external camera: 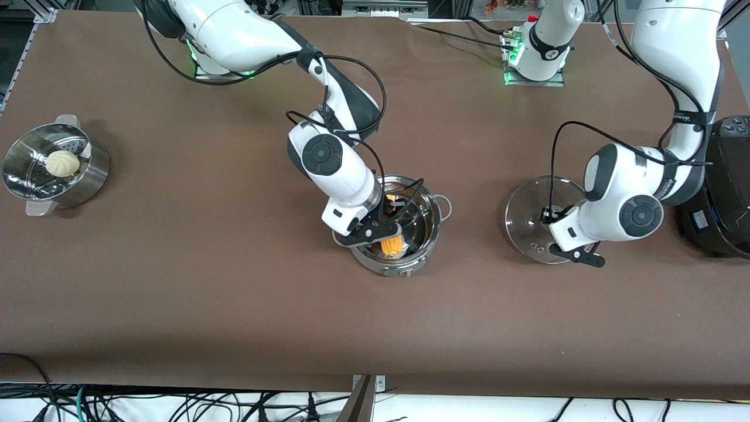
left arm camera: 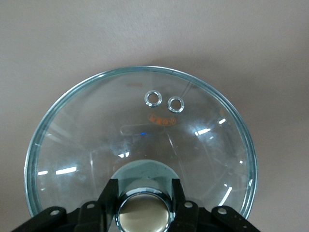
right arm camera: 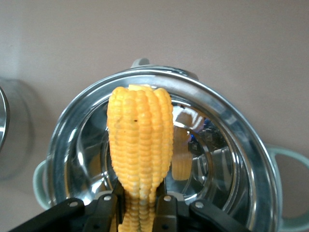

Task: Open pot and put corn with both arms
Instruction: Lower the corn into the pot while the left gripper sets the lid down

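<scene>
The steel pot [external camera: 432, 225] stands open in the middle of the table. My right gripper [external camera: 388, 234] is over its opening, shut on the yellow corn [external camera: 392, 246]. In the right wrist view the corn [right arm camera: 140, 140] sticks out from between the fingers [right arm camera: 166, 212], above the pot's rim [right arm camera: 241, 125] and shiny inside. The glass lid [external camera: 530, 217] is off the pot, low at the table toward the left arm's end. My left gripper [external camera: 571, 249] is shut on its tan knob [left arm camera: 143, 212]; the lid [left arm camera: 140, 130] shows in the left wrist view. I cannot tell whether the lid rests on the table.
A steel steamer basket [external camera: 88, 179] with a white bun [external camera: 62, 163] stands at the right arm's end of the table. A large black round appliance [external camera: 726, 187] stands at the left arm's end, beside the left arm.
</scene>
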